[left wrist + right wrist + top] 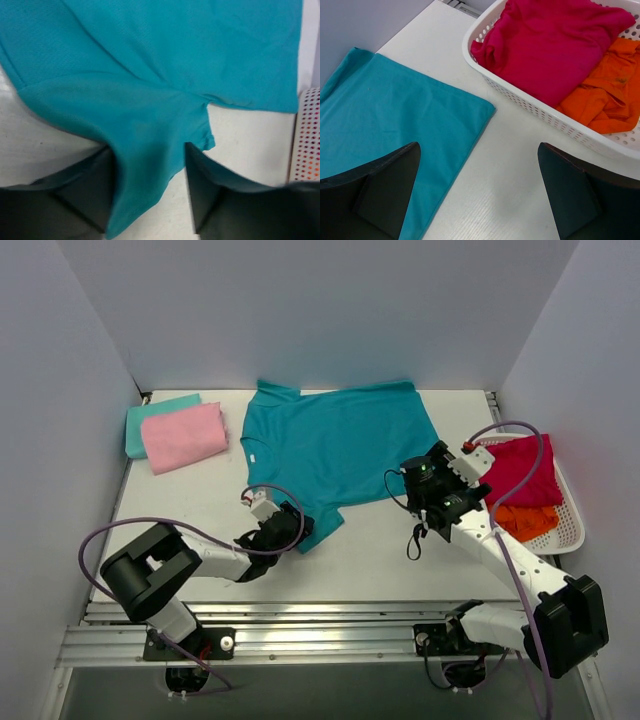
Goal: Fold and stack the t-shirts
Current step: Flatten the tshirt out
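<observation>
A deep teal t-shirt [330, 450] lies spread flat on the white table, its collar to the left. My left gripper [285, 525] is at the shirt's near sleeve. In the left wrist view that sleeve [145, 165] passes between my fingers, lying against the left one with bare table showing beside the right one; the left gripper [147, 150] is open. My right gripper [440, 490] hovers open over the teal shirt's right edge [380, 115], its jaws [479, 145] wide with nothing between them. Folded pink [185, 437] and pale aqua [150, 415] shirts are stacked at the back left.
A white lattice basket [572, 530] at the right holds a crimson shirt [520, 470] and an orange one [525, 520]. In the right wrist view the basket's wall [530, 102] stands close beyond my fingers. White walls enclose three sides.
</observation>
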Available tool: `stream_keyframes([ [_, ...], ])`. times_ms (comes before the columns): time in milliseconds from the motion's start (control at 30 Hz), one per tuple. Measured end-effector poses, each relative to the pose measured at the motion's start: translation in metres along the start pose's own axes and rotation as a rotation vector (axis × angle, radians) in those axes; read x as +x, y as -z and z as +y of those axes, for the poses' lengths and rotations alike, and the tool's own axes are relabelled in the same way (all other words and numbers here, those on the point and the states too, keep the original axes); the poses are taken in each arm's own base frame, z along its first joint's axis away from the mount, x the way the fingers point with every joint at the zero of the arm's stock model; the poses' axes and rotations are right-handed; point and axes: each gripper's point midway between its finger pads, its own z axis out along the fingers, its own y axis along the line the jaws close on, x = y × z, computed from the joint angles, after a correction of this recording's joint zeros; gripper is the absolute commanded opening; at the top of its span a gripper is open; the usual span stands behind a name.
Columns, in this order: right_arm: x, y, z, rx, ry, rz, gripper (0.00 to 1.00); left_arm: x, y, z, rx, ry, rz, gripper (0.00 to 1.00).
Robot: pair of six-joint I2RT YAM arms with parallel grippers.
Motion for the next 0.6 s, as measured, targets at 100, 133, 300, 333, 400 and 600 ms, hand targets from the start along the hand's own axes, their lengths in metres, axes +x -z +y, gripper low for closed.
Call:
stream_keyframes([
  [100, 0.000, -0.001, -0.001, 0.008, 0.004, -0.006, 1.00, 0.009, -0.004, 0.007, -0.015, -0.016, 0.031, 0.12],
  [133, 0.001, -0.001, -0.001, 0.010, 0.005, -0.007, 1.00, 0.012, -0.004, 0.010, -0.025, -0.025, 0.042, 0.03],
  [300, 0.001, -0.002, -0.002, 0.019, 0.008, -0.014, 1.00, 0.011, -0.004, 0.014, -0.036, -0.037, 0.050, 0.02],
  [333, 0.001, -0.003, -0.002, 0.021, 0.010, -0.014, 1.00, 0.009, -0.003, 0.015, -0.038, -0.041, 0.048, 0.02],
  [400, 0.004, -0.003, -0.002, 0.019, 0.012, -0.005, 1.00, 0.000, 0.004, 0.021, -0.045, -0.041, 0.037, 0.02],
  [600, 0.044, 0.007, 0.006, -0.068, 0.000, 0.107, 1.00, -0.046, 0.039, 0.042, -0.067, -0.024, -0.068, 0.02],
])
